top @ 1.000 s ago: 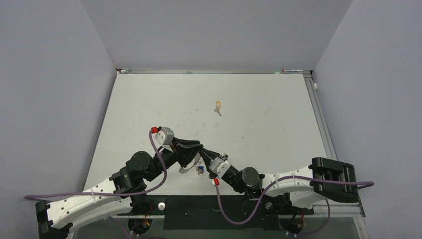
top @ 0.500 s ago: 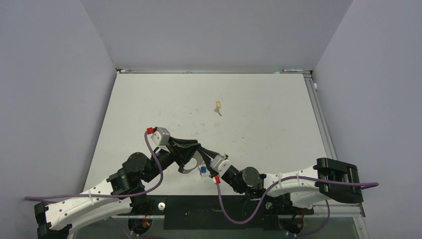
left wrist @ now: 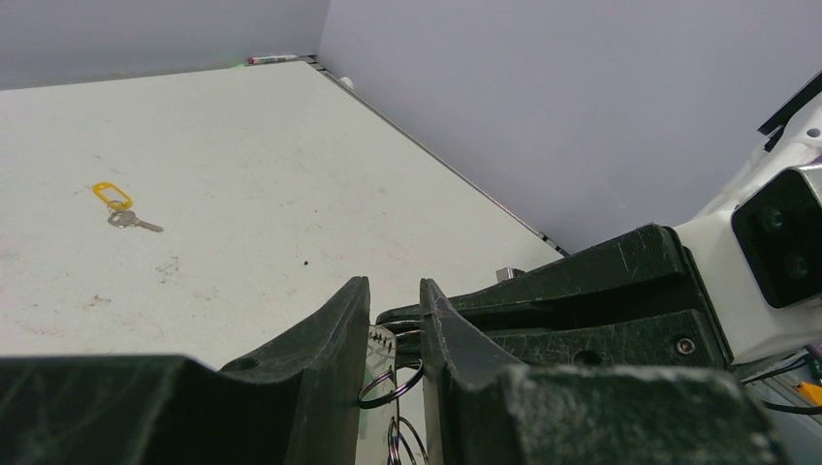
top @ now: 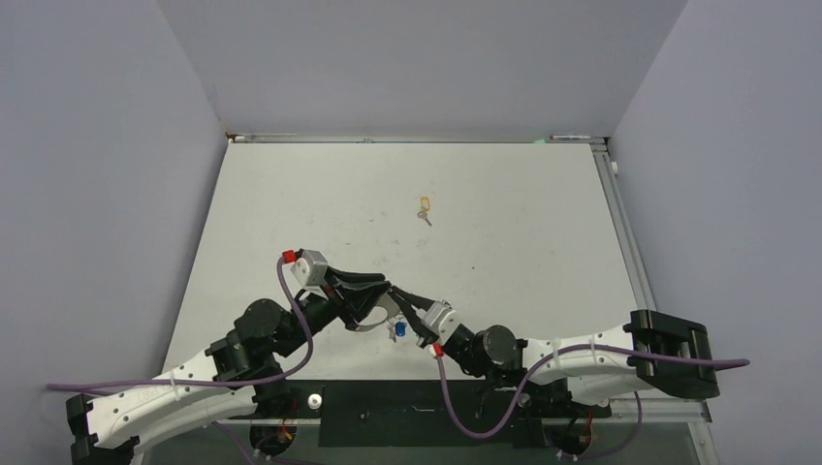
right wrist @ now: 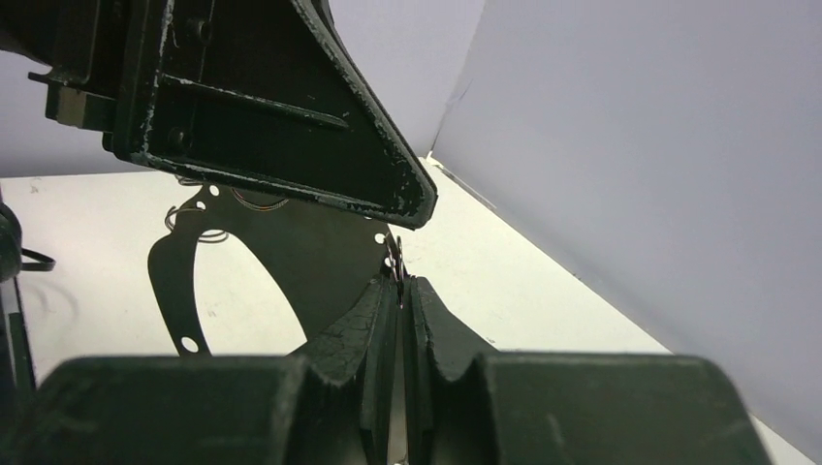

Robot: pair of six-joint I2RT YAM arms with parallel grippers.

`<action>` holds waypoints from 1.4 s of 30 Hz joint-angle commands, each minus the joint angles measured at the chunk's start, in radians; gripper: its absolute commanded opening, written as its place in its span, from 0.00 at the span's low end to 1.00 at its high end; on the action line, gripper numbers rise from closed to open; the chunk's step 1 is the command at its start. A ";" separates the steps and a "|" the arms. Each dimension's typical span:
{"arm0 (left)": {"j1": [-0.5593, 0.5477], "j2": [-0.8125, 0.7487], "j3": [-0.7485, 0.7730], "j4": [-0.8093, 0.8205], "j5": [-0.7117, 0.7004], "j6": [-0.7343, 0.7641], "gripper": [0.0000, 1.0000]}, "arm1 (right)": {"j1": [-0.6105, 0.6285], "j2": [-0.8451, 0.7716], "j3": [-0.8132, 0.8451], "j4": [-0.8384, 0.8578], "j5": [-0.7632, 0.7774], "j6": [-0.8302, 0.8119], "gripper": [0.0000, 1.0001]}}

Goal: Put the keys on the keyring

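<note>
The keyring (top: 362,327), a thin shiny silver arc, is being held up off the table (top: 523,232) at about 6 o'clock from the table's middle, hanging just beneath the left fingers (left wrist: 334,339). These matte black, scuffed, wedge-shaped fingers are being kept clenched with only a narrow gap. In that gap the left wrist view is showing a flat silver metal piece (left wrist: 380,347) and looped wire, detail that is being hidden from the overhead view.

The right fingers (right wrist: 376,329), equally black and rough, are being pressed almost together on a thin wire loop (right wrist: 394,260) at their tips. Whether this loop belongs to the keyring or to a key's own small ring cannot be told. Only the right wrist view is showing this pinch, with the left arm's finger hanging overhead at 11 o'clock.

A key with a blue tag (top: 398,329) is being seen from above only, dangling at 6 o'clock from where the two pairs of fingers are meeting.

A key with a yellow tag (top: 424,207) is being left flat on the pale, smudged table at 12 o'clock, well apart from the arms.
</note>
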 commanded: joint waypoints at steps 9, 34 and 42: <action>0.002 -0.078 -0.037 0.136 0.011 0.002 0.00 | -0.018 -0.153 -0.030 0.064 -0.046 0.134 0.05; 0.001 -0.114 0.024 0.026 0.156 0.181 0.52 | -0.054 -0.314 0.027 -0.187 -0.126 0.244 0.05; 0.002 0.011 0.081 -0.034 0.190 0.234 0.49 | -0.055 -0.339 0.036 -0.222 -0.193 0.253 0.05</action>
